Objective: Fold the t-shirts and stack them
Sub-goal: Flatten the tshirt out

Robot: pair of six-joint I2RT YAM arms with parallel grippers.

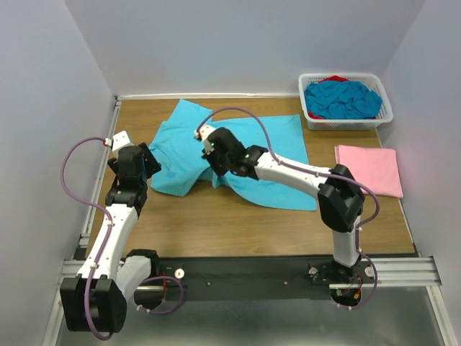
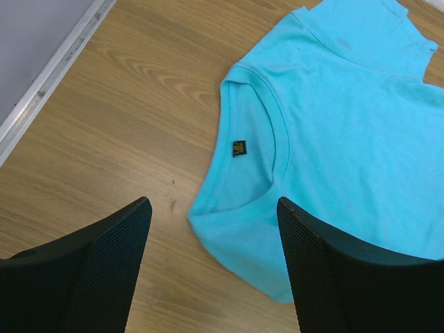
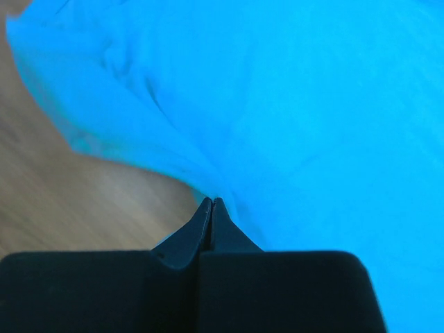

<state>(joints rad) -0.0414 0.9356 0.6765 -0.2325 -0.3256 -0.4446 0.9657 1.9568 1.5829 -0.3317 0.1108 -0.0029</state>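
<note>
**Right pincer [image 3: 211,202] pressed together on a pucker of the bright turquoise-blue short-sleeved cloth t-shirt [image 1: 277,140]; left pincer [image 2: 214,205] spread wide and empty.**

The shirt lies spread on the brown wood-grain worktop [image 1: 216,223]. Its long axis runs from the collar, just ahead of the left pincer and toward its right finger, away to the hem beyond the right pincer. The right wrist view is blurred, but creases converge at the closed tips, so a fold near the shirt's edge is probably caught there. The left arm is the nearer one to the collar end, which looks like its natural hold, so that both arms can carry the cloth over across that axis. The folded pale pink cloth t-shirt [image 1: 369,169] and the white lattice plastic basket [image 1: 349,124] sit well apart, off to the right pincer's right.
</note>
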